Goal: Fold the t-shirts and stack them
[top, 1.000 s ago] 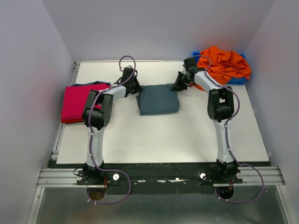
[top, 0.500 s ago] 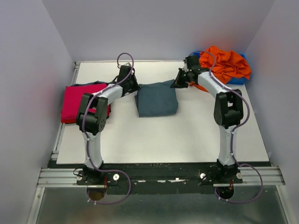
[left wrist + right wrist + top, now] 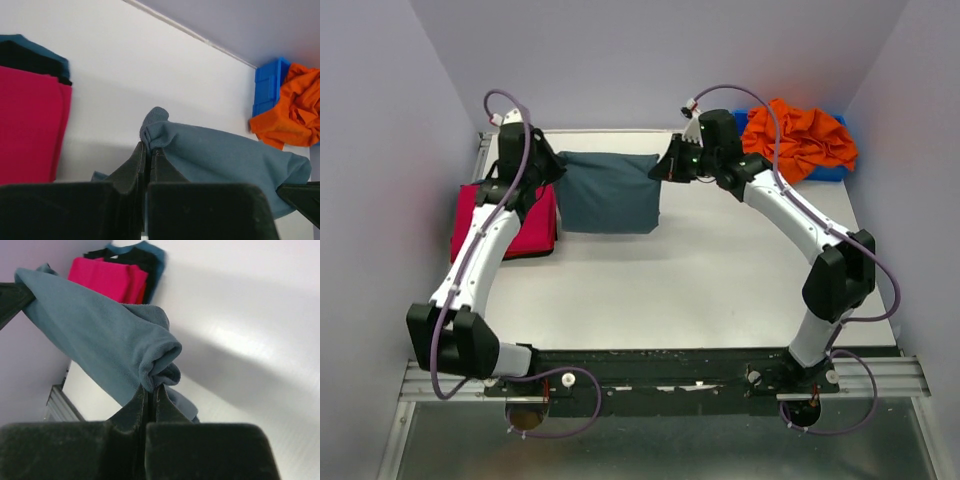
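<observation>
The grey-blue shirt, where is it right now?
In the top view, the grey-blue shirt hangs left of centre, pinched between the left gripper and right gripper, beside the magenta shirt.

— Where can you pass?
— The near half of the bench (image 3: 700, 290) lies open to you. Behind it the slate shirt (image 3: 608, 192) hangs across. The magenta shirt (image 3: 485, 220) blocks your left, the orange shirt (image 3: 805, 135) and blue bin (image 3: 828, 173) your far right.
</observation>
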